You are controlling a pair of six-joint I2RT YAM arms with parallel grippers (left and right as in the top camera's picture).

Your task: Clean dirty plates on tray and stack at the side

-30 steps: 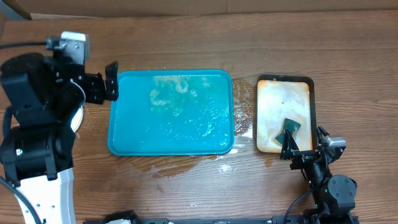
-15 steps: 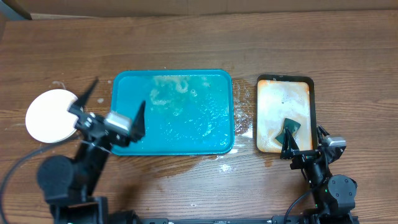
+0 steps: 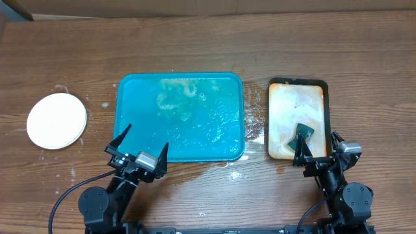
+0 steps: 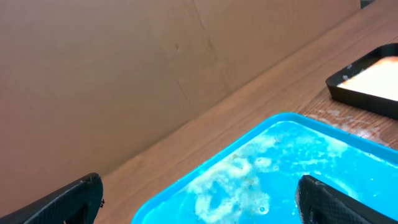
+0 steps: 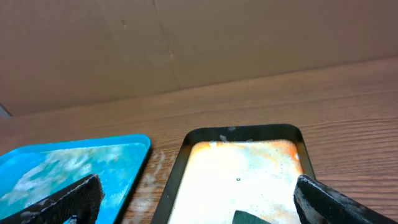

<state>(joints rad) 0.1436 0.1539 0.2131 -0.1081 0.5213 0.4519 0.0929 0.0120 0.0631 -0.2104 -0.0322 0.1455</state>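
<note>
The plates (image 3: pixel 56 121) lie as a stack on the table, left of the teal tray (image 3: pixel 195 133). Only the clean white top plate shows. The tray holds soapy water and foam and no plates; it also shows in the left wrist view (image 4: pixel 298 168) and the right wrist view (image 5: pixel 68 165). My left gripper (image 3: pixel 139 147) is open and empty at the tray's front left edge; in the left wrist view (image 4: pixel 199 208) its fingers stand wide apart. My right gripper (image 3: pixel 316 147) is open and empty at the front of the black-rimmed tray, and it shows in the right wrist view (image 5: pixel 202 208).
A black-rimmed white tray (image 3: pixel 298 114) stands right of the teal tray, with a dark green sponge (image 3: pixel 302 134) at its front; the sponge's tip shows in the right wrist view (image 5: pixel 252 218). Water is spilled on the wood between and in front of the trays. A cardboard wall runs along the back.
My left arm has drawn back from the plate stack at the left to the tray's front edge, uncovering the stack. The right arm has not moved.
</note>
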